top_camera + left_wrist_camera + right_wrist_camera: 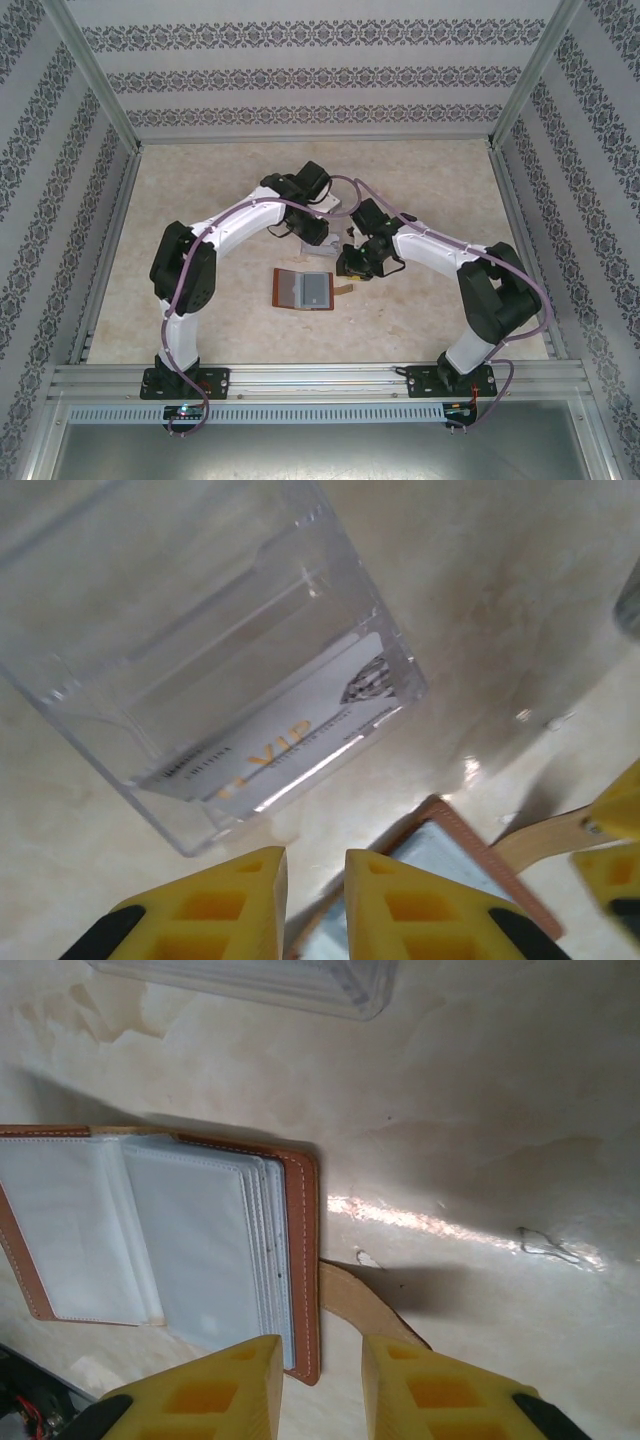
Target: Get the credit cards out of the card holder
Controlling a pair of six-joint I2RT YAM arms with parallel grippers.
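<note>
Letters in gold on a pale credit card point(290, 735) spell "VIP". The smaller print beside them is too blurry for us to read. The card has a dark pattern at one corner, and it lies inside a clear plastic box point(150, 630) with hard, shiny walls. The box sits on the worktop point(480, 1140), which looks like smooth cream stone.

Near the box lies the card holder point(300, 1260), open and flat. It is brown leather with pale stitches along its edge, and inside we see a stack of thin see-through pockets. A tan strap point(355, 1300) curls out from its side.

The left hand point(315, 865) hangs by the box's near corner. Its yellow fingers have only a thin gap between them, with nothing in it. The right hand point(322, 1355) is at the holder's strap side, with its fingers a little apart and bare worktop showing between them. The strap runs under one finger, and we cannot tell if they touch.
</note>
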